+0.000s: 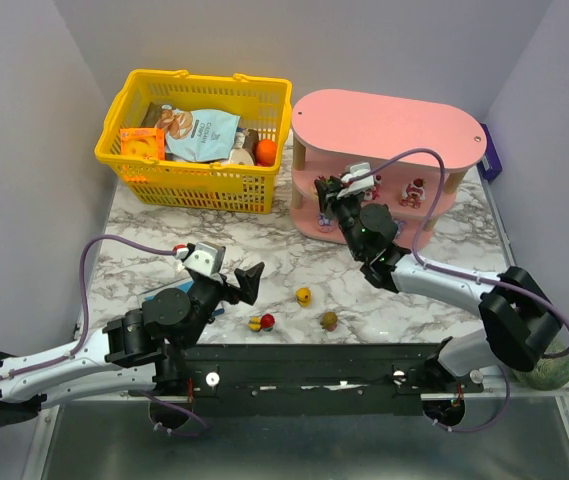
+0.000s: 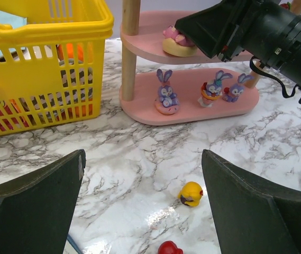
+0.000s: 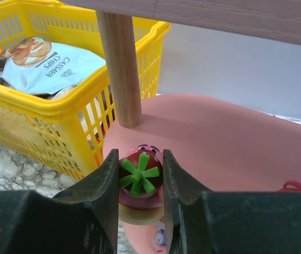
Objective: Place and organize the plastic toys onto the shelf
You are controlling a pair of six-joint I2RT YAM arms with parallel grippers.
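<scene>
The pink shelf (image 1: 389, 120) stands at the back right. My right gripper (image 1: 330, 190) reaches into its left end and is shut on a pink figurine with a red cap and green leaf (image 3: 139, 177), on a tan base, at the middle tier (image 3: 224, 143). The left wrist view shows that figurine (image 2: 174, 39) resting on the tier. Three purple bunny figurines (image 2: 166, 95) stand on the bottom tier (image 2: 192, 115). My left gripper (image 1: 242, 280) is open above the table, with a yellow toy (image 2: 191, 193) and a red toy (image 2: 170, 248) lying on the tabletop.
A yellow mesh basket (image 1: 134, 160) with snack packets stands at the back left, next to the shelf. A third small toy (image 1: 329, 320) lies on the marble near the front rail. A wooden post (image 3: 121, 69) is just behind the right fingers. A blue-purple box (image 1: 491, 160) sits behind the shelf's right end.
</scene>
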